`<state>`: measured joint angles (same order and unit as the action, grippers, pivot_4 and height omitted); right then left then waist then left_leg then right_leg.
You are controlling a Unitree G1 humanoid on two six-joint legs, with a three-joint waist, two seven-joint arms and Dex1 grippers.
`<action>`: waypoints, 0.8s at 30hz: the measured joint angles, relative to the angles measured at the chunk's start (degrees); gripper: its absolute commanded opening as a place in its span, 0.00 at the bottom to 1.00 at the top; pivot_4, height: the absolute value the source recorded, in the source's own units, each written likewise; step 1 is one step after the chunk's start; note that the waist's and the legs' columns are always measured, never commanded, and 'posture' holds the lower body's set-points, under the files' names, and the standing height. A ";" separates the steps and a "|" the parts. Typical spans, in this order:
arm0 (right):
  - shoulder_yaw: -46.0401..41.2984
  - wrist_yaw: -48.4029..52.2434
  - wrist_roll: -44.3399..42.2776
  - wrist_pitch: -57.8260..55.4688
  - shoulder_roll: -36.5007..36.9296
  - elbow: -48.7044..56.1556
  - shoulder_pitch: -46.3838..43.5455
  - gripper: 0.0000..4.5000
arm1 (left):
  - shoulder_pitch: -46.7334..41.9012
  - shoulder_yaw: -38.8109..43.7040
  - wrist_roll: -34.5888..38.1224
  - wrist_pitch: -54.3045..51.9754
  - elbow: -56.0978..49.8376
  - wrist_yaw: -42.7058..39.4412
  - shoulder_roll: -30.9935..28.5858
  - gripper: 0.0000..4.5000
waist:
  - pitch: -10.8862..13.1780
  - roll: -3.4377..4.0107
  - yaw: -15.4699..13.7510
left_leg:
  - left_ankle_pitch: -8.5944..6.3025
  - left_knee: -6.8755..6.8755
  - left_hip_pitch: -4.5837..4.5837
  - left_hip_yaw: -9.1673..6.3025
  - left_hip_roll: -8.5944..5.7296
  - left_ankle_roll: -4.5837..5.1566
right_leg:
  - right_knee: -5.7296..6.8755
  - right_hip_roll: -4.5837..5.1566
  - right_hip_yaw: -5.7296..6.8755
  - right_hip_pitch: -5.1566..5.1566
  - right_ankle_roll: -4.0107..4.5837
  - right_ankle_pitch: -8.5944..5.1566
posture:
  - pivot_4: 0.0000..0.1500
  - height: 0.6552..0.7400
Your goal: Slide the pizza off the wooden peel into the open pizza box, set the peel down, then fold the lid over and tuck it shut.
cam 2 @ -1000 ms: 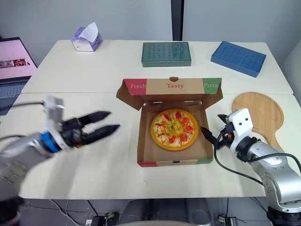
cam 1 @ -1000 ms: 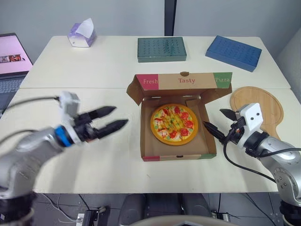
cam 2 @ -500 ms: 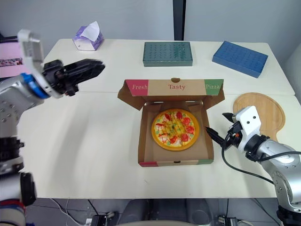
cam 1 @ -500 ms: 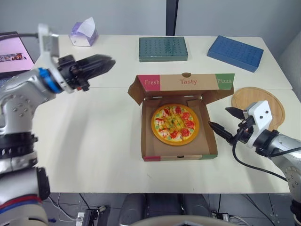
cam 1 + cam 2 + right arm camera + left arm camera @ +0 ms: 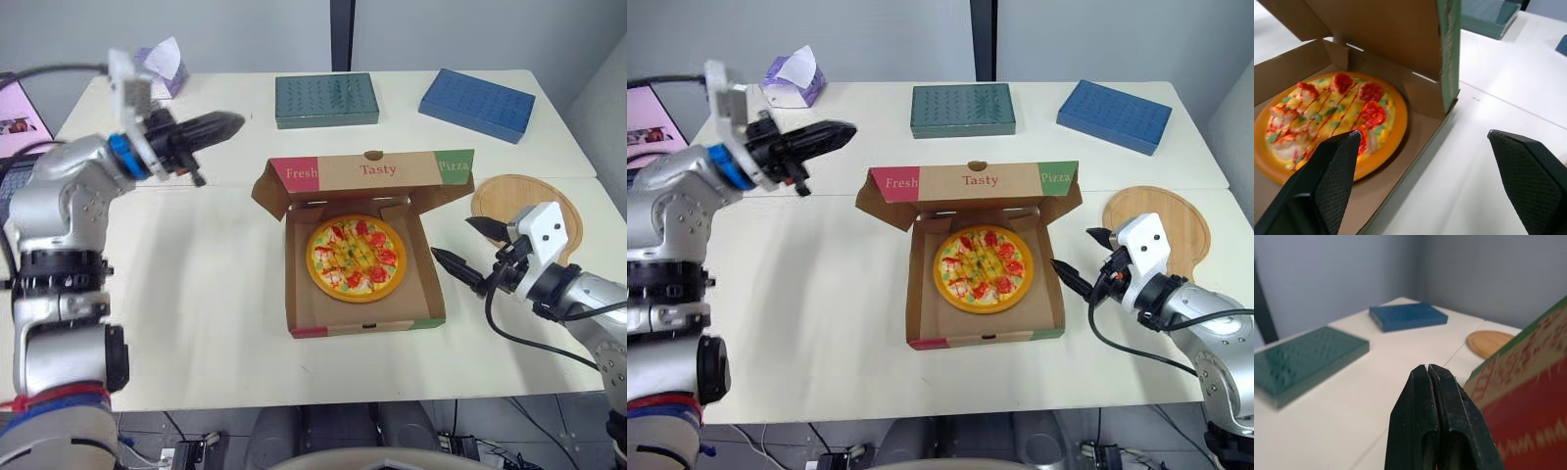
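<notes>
Pizza in box, lid up, both grippers clear of the box.
Left arm raised with elbow bent; left gripper (image 5: pixel 232 123) clenched on nothing, fingers pressed together, aimed from left-rear of the box (image 5: pixel 362 328) toward the lid (image 5: pixel 372 172), apart from it. Right arm low at the box's right; right gripper (image 5: pixel 451 237) spread wide, empty, lower tip just beside the box's right wall. Pizza (image 5: pixel 356 258) flat in the box. Lid upright at the far edge, long axis left-right. Peel (image 5: pixel 519 199) flat right of the box, handle hidden.

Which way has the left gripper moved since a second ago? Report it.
Yes. From beside the pizza box, the left gripper went farther back, past its lid, toward the tissue box.
</notes>
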<state>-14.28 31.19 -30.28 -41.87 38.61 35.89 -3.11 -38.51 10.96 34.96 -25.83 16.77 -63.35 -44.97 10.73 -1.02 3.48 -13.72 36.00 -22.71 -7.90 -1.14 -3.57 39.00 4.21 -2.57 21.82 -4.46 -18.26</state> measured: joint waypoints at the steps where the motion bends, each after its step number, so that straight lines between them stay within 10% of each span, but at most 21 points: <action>1: 0.20 -0.45 0.16 0.02 -0.28 -0.12 -0.64 1.00 | 3.86 1.36 0.00 0.00 -1.93 0.45 -0.32 0.14 | 0.00 0.00 -0.06 | 0.00 0.00 -0.01 -0.01 0.00 0.00 | 0.00 0.00 0.00 0.01 0.00 0.00 | 1.00 1.00; 11: 4.56 -2.26 1.96 -0.01 -2.44 -2.87 -5.20 1.00 | 26.38 5.76 -1.51 5.57 -28.35 10.38 7.71 0.84 | 0.00 -0.04 -1.99 | 0.00 0.08 -0.07 -0.05 -0.06 -0.01 | -0.07 0.07 0.00 -0.07 0.00 0.01 | 1.00 1.00; 24: 5.00 -2.98 1.88 -1.36 -4.58 -5.21 -9.25 1.00 | 31.48 -7.06 -22.16 24.81 -33.45 33.09 29.90 0.84 | -0.02 -0.05 -1.92 | 0.00 0.09 -0.03 -0.03 -0.08 0.00 | -0.02 0.05 0.01 -0.08 -0.01 0.02 | 1.00 1.00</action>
<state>-9.28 28.21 -28.39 -43.22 34.03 30.68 -12.36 -7.03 3.89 12.80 -1.02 -16.68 -30.26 -15.07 10.71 -1.07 1.56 -13.72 36.09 -22.74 -7.93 -1.22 -3.58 38.98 4.26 -2.56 21.74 -4.47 -18.24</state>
